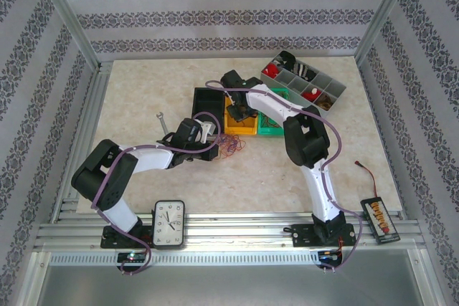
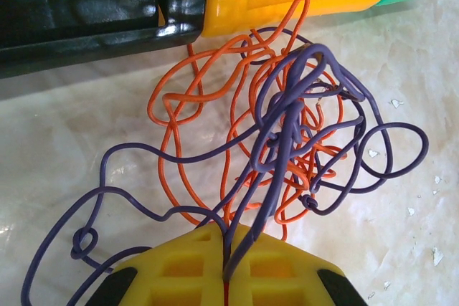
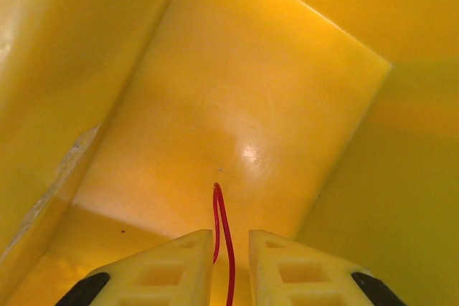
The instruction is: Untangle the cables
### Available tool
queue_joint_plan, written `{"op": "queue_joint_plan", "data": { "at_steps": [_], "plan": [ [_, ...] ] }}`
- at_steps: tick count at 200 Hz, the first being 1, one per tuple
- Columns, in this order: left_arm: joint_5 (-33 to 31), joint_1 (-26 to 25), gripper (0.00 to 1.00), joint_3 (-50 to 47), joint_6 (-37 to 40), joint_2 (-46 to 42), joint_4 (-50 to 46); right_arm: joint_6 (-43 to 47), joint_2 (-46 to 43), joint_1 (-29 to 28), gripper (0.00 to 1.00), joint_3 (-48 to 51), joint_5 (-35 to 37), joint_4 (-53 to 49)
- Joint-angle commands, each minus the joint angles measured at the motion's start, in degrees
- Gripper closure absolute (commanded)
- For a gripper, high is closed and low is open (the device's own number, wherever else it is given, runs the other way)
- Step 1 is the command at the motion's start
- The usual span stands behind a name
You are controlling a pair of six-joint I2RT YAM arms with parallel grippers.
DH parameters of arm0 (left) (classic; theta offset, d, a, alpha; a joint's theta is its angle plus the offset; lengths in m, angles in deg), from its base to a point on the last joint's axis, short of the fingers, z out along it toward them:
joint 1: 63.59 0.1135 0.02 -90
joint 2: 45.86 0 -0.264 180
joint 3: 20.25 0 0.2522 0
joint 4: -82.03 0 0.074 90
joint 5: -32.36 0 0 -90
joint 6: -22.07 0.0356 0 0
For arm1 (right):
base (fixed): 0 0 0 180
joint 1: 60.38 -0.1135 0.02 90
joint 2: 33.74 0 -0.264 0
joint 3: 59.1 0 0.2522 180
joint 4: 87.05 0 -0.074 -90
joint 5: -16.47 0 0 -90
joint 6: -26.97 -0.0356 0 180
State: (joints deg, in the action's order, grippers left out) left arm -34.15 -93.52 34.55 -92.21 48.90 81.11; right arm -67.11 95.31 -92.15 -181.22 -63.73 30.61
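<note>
A tangle of thin orange (image 2: pixel 179 98) and dark blue cables (image 2: pixel 287 127) lies on the marble table in front of the bins (image 1: pixel 229 145). My left gripper (image 2: pixel 228 238) is shut on dark blue strands at the tangle's near edge (image 1: pixel 215 141). A red strand shows in the slit below its closed fingers. My right gripper (image 3: pixel 231 238) reaches down inside the yellow bin (image 3: pixel 244 91). Its jaws stand a little apart, and a thin red cable (image 3: pixel 219 209) loops up through the gap, lying against the left finger.
A black bin (image 1: pixel 204 102), the yellow bin (image 1: pixel 231 130) and a green bin (image 1: pixel 271 128) sit side by side behind the tangle. A grey compartment tray (image 1: pixel 305 80) stands at the back right. A clock (image 1: pixel 169 223) and a small board (image 1: pixel 378 218) lie near the front rail.
</note>
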Motion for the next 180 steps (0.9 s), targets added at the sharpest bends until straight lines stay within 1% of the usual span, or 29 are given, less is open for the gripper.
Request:
{"op": "queue_joint_plan", "data": {
  "at_steps": [1,81,94,125,141,180],
  "plan": [
    [-0.1,0.1,1.00,0.7,0.5,-0.4,-1.1,0.0,0.9,-0.6,0.79,0.3,-0.7,-0.3],
    [-0.2,0.0,1.00,0.7,0.5,-0.5,-1.4,-1.6,0.9,-0.1,0.79,2.8,-3.0,1.8],
    [-0.2,0.0,1.00,0.8,0.5,-0.6,-1.5,-1.9,0.7,-0.1,0.81,3.1,-3.2,2.2],
    [-0.2,0.0,1.00,1.0,0.5,-0.4,-1.7,-2.4,-1.2,0.3,0.93,4.5,-3.6,4.1],
    [-0.2,0.1,1.00,1.3,0.5,-0.1,-1.8,-3.4,-3.3,0.8,0.96,5.2,-4.0,5.3],
    [0.2,0.1,1.00,2.1,0.5,0.9,-2.5,-7.8,-10.7,3.9,0.97,9.2,-8.4,11.0]
  ]
}}
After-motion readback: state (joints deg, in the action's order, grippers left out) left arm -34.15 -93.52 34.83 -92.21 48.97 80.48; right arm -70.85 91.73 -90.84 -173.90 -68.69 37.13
